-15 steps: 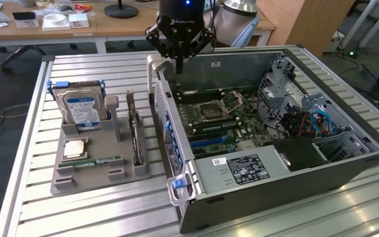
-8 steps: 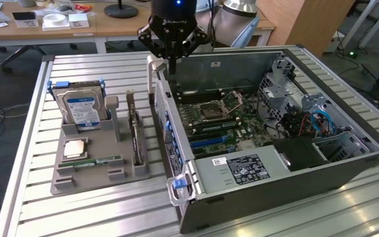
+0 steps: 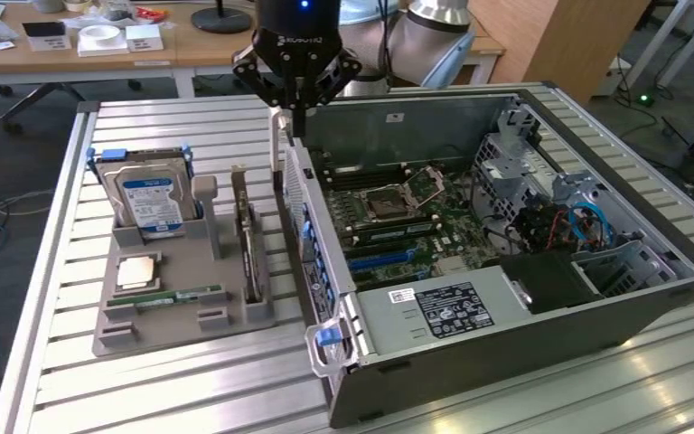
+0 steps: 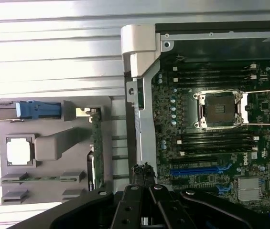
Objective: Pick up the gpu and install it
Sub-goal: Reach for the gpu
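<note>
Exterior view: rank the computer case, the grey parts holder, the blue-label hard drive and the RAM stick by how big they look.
1. computer case
2. grey parts holder
3. hard drive
4. RAM stick
The gaps in size are plain, so nearness to the camera does not blur the order.

Cool, even indoor light falls from above. In the exterior view the slatted metal table [image 3: 178,380] carries a pale sheen, and the open computer case [image 3: 444,127] holds soft shadow along its inner walls. In the wrist view the table's slats glare almost white, a square chip [image 4: 19,151] on the grey tray [image 4: 44,191] washes out, and the gripper [image 4: 143,168] reads as a dark silhouette.
</note>
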`<action>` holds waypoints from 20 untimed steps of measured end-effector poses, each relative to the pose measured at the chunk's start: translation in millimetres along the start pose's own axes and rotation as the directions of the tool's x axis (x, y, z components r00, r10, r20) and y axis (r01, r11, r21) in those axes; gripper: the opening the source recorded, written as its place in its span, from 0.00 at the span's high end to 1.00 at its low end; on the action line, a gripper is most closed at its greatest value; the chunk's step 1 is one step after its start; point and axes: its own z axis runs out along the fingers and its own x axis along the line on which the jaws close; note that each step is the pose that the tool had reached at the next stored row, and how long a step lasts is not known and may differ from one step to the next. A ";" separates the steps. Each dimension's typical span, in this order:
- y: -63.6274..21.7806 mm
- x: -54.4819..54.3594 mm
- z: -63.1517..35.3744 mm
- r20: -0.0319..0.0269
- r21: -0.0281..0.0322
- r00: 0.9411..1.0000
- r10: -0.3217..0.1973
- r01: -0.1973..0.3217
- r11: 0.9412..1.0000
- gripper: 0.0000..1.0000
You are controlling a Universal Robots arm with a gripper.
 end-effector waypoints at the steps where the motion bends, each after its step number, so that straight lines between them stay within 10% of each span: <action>1: 0.0 2.1 0.1 0.000 0.000 1.000 0.000 0.000 1.000 0.89; 20: -2.1 47.3 0.9 -0.001 0.000 1.000 0.000 0.000 1.000 0.89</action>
